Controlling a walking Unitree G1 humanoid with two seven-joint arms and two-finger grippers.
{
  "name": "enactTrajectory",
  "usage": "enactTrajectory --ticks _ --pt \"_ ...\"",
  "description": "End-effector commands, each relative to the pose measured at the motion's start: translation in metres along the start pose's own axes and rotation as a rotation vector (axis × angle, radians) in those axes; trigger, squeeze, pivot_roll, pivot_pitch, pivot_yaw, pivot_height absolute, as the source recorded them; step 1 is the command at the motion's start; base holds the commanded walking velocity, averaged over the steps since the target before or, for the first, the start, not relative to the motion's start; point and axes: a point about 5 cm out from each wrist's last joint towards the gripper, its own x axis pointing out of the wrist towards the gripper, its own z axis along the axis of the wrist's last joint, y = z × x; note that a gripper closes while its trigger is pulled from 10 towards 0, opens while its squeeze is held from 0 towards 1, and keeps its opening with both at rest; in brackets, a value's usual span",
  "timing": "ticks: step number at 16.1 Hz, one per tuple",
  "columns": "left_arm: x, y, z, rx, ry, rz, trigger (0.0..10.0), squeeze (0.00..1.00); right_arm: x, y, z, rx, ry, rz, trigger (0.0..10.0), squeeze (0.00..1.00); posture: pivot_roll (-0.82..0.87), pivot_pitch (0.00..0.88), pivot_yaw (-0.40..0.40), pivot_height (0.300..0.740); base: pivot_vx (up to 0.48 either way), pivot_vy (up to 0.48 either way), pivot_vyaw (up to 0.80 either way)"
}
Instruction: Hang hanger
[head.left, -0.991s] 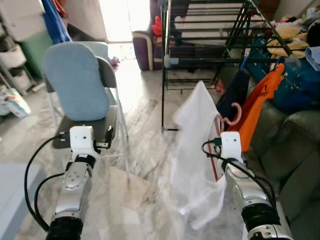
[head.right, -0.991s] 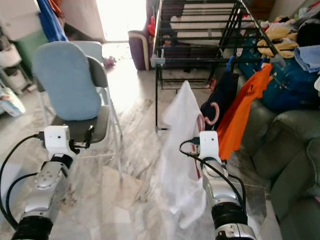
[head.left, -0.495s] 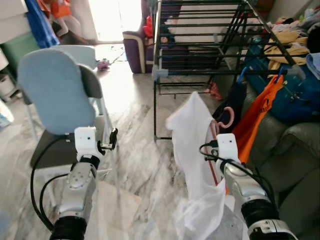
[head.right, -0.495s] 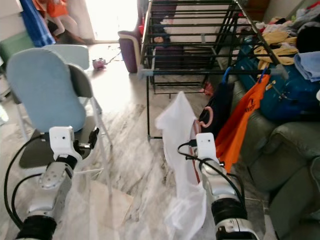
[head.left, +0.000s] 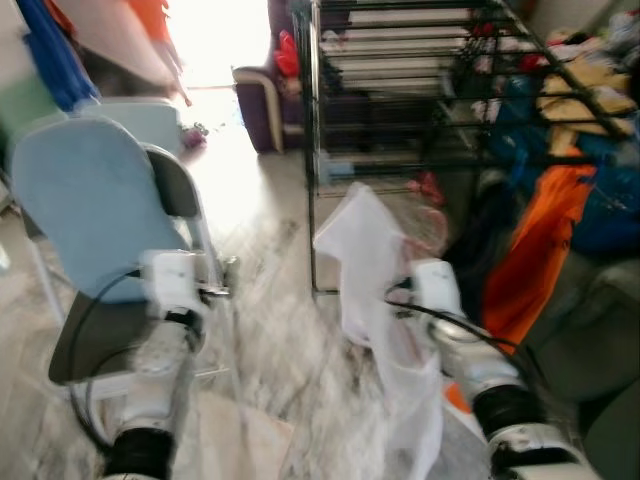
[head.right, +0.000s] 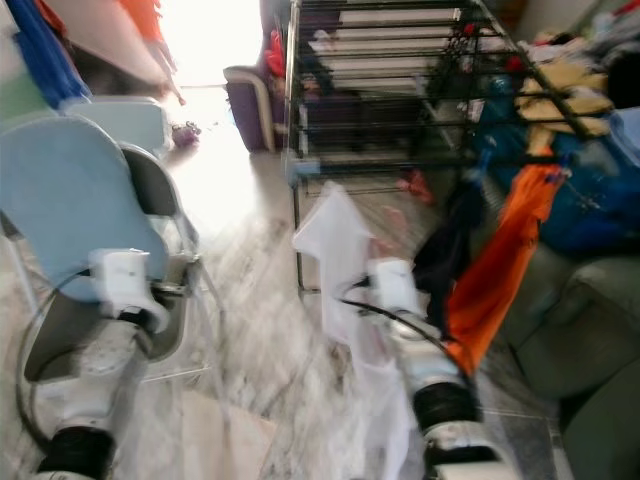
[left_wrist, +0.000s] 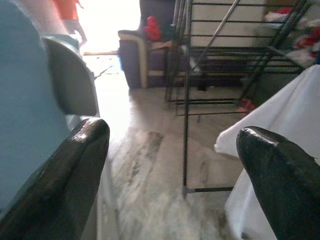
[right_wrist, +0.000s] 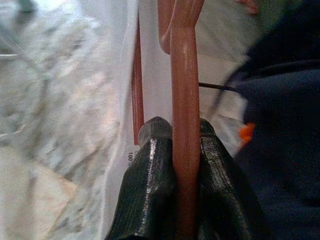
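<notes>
L end effector spread wide; R end effector clamped.

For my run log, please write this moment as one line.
right hand: shut on pink hanger with white garment | left hand: open, empty | drying rack: ahead

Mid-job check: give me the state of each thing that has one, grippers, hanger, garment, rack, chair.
right gripper: jaws shut on the pink hanger
left gripper: jaws open, holding nothing
white garment: draped on the hanger, hanging loose
drying rack: unfolded, standing
orange shirt: hanging from the rack
blue chair: upright, seat unoccupied
</notes>
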Motion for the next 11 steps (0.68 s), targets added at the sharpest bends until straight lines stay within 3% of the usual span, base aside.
enactTrajectory --ticks 1,7,11 --pt "-0.001 0.008 0.005 0.038 -0.012 0.006 10.0 0.00 0.000 0.009 0.019 0.004 -0.073 0.019 10.0 0.00 -0.09 0.000 0.005 0.740 0.382 0.289 0.00" --pt "-0.001 -0.001 -0.001 0.009 0.025 -0.042 10.0 0.00 0.002 0.008 0.028 -0.006 -0.104 0.007 10.0 0.00 -0.09 0.000 0.009 0.740 0.392 0.269 0.00" --pt "-0.001 -0.004 0.001 -0.001 0.017 -0.064 10.0 0.00 0.004 0.002 0.039 0.014 -0.136 -0.038 10.0 0.00 -0.08 0.000 0.006 0.740 0.000 0.000 0.00"
